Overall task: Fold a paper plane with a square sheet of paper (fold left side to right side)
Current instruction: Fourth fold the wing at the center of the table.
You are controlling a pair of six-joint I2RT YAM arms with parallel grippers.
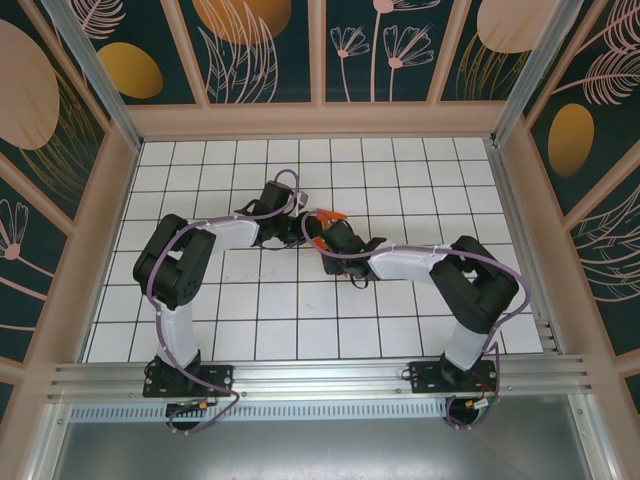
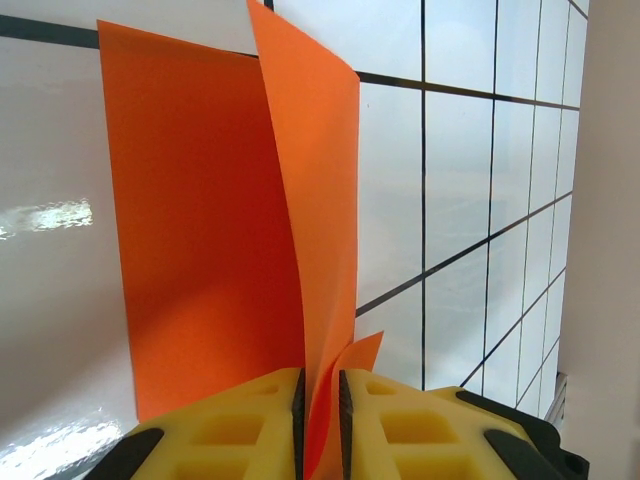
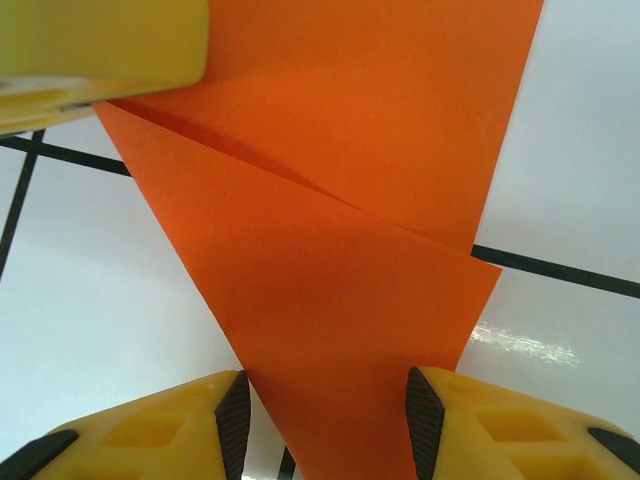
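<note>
Square sheet of paper (image 2: 210,250), left-to-right fold in hand, judged: left gripper (image 2: 320,405) clamped on a raised flap, the remainder flat on the table (image 1: 200,300) toward 12 o'clock. Right gripper (image 3: 325,420) jaws apart, straddling a folded point. Arms reach to 1 and 10 o'clock, meeting mid-table; next move calls for carrying the flap rightward, edges aligned.

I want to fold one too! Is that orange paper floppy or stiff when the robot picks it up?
Probably floppy: the orange paper bends in a curve above the pinch of the left gripper. Likely very light, since that small pinch holds a flap up. It seems to take creases well, judging by the sharp fold in the right wrist view.
</note>
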